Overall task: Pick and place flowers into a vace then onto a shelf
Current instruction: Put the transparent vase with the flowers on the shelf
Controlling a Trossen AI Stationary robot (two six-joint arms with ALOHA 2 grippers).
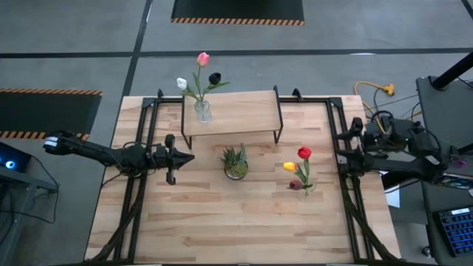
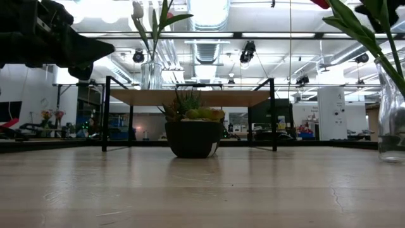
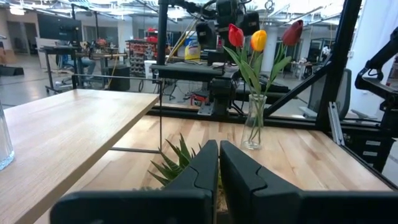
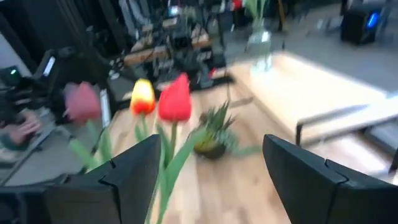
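Observation:
A glass vase point(image 1: 202, 111) with white, pink and dark flowers point(image 1: 201, 72) stands on the left end of the shelf point(image 1: 236, 112). A second glass vase point(image 3: 254, 124), holding red, yellow and maroon flowers point(image 1: 299, 171), stands by its base on the table right of the shelf. My left gripper point(image 1: 188, 157) is shut with nothing in it, in front of the shelf's left end and pointing toward the potted plant. My right gripper point(image 4: 211, 168) is open and holds nothing, drawn back at the table's right edge, with the second vase's flowers point(image 4: 158, 99) ahead of it.
A spiky green plant in a dark pot point(image 1: 236, 162) stands at the table's middle, between my left gripper and the second vase. Black frame rails point(image 1: 140, 185) run along both sides of the table. Bare wood point(image 1: 236, 229) lies across the near half.

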